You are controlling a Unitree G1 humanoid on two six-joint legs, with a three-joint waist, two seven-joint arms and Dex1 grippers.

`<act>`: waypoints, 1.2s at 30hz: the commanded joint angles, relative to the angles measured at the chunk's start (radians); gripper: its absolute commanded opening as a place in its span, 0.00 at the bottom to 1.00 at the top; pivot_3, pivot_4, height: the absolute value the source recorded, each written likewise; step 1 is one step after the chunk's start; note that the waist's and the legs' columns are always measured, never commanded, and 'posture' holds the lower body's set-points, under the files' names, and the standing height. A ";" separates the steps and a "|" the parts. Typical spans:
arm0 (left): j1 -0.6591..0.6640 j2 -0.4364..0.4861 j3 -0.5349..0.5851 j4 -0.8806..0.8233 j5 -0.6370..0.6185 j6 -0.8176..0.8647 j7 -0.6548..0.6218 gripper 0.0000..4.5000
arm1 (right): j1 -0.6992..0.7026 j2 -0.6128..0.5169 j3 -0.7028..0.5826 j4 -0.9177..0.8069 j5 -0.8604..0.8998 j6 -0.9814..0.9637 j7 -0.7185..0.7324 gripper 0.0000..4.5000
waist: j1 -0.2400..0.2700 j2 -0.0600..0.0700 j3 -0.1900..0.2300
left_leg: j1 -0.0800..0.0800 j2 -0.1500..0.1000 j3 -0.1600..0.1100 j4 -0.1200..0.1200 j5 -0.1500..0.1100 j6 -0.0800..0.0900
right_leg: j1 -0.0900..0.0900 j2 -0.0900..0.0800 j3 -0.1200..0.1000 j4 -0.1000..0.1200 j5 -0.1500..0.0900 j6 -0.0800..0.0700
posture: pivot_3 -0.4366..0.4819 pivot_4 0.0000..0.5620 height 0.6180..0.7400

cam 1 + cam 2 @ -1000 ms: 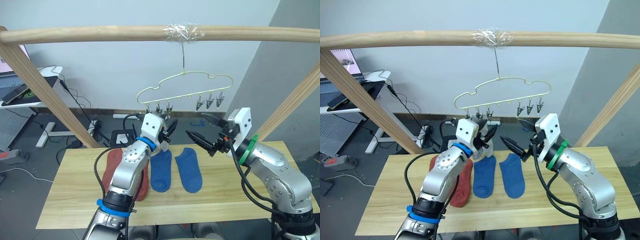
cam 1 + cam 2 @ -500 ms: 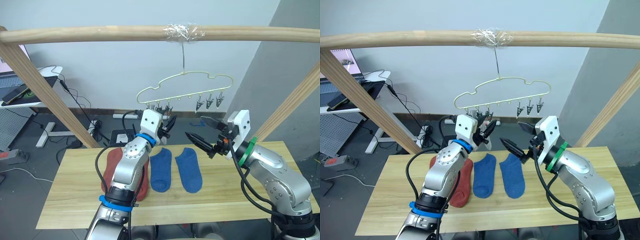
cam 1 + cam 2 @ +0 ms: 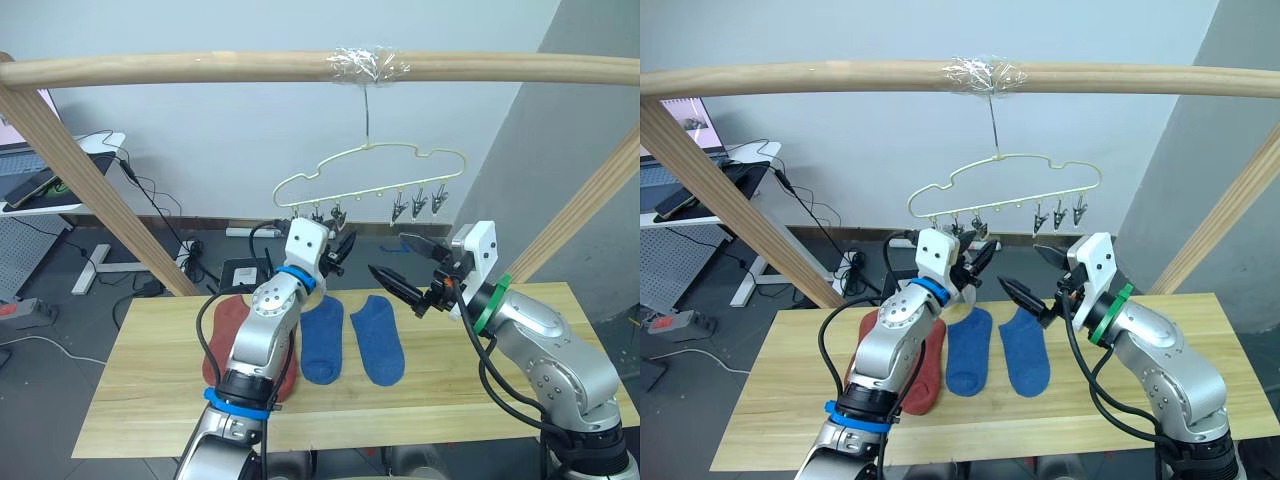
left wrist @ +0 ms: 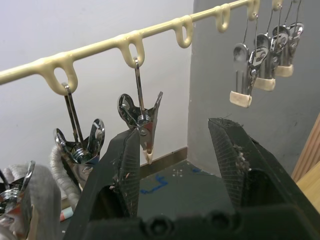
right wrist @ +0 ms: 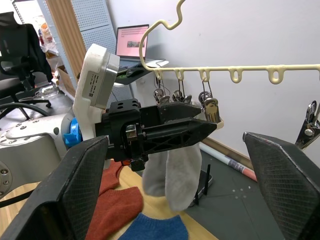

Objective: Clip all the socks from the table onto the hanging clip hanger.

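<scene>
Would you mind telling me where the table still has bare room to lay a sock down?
The table is bare along its left end, beside the red socks, and along its right end, past the blue socks, though the right arm hangs above there. The near edge is also free. The middle is crowded: red and blue socks lie side by side.
</scene>
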 commanded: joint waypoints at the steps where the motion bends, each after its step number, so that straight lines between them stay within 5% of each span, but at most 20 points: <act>1: -0.023 -0.003 0.012 -0.004 0.011 -0.033 0.005 0.53 | -0.005 0.003 -0.006 -0.044 0.011 -0.017 -0.006 1.00 | 0.000 0.000 0.000 | 0.000 0.000 0.000 0.000 0.000 0.000 | 0.000 0.000 0.000 0.000 0.000 0.000 | 0.35 0.25 1.00; 36: -0.074 -0.028 0.017 0.077 0.046 -0.084 0.020 0.53 | 0.008 -0.023 -0.002 -0.045 0.006 -0.031 -0.016 1.00 | -0.007 0.000 -0.001 | 0.000 0.000 0.000 0.001 0.001 -0.002 | 0.000 0.000 0.000 0.001 0.000 0.000 | 0.33 0.20 1.00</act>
